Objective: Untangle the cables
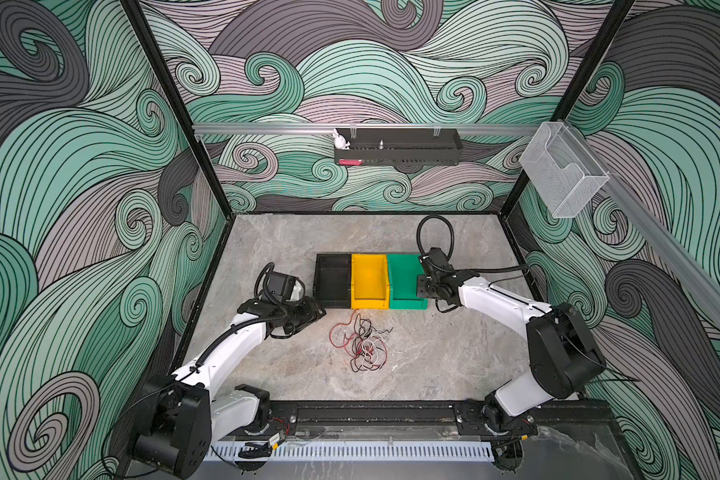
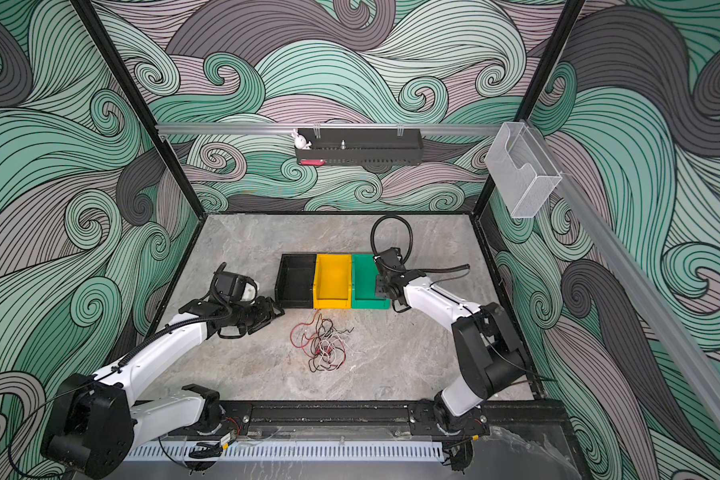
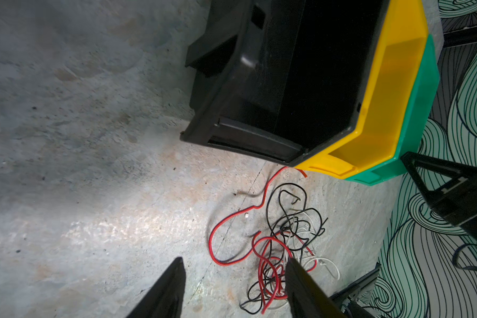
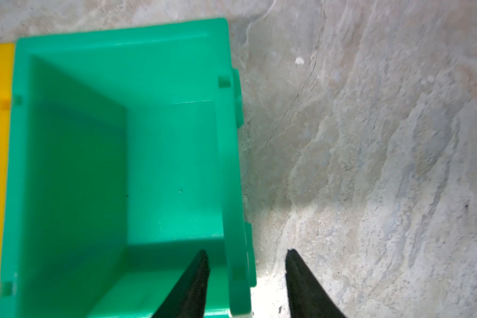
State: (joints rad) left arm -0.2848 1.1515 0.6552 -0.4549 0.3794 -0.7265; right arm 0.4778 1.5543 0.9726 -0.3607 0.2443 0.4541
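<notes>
The cables (image 1: 362, 345) (image 2: 326, 345) lie in one loose tangle of thin red, black and white wires on the stone tabletop, just in front of the bins. My left gripper (image 1: 319, 312) (image 2: 277, 311) hovers to the left of the tangle, open and holding nothing. In the left wrist view the cables (image 3: 281, 242) spread beyond my left gripper (image 3: 234, 260), with one finger (image 3: 300, 283) overlapping the pile's edge. My right gripper (image 4: 247, 251) is open and straddles the green bin's (image 4: 121, 30) side wall, one finger inside and one outside. It holds nothing.
A black bin (image 1: 318, 278), a yellow bin (image 1: 370, 306) and the green bin (image 1: 408, 304) stand side by side behind the tangle, all without cables inside. A black shelf (image 1: 398, 151) and a clear holder (image 1: 562, 174) hang on the walls. A black rail (image 1: 375, 415) runs along the front edge.
</notes>
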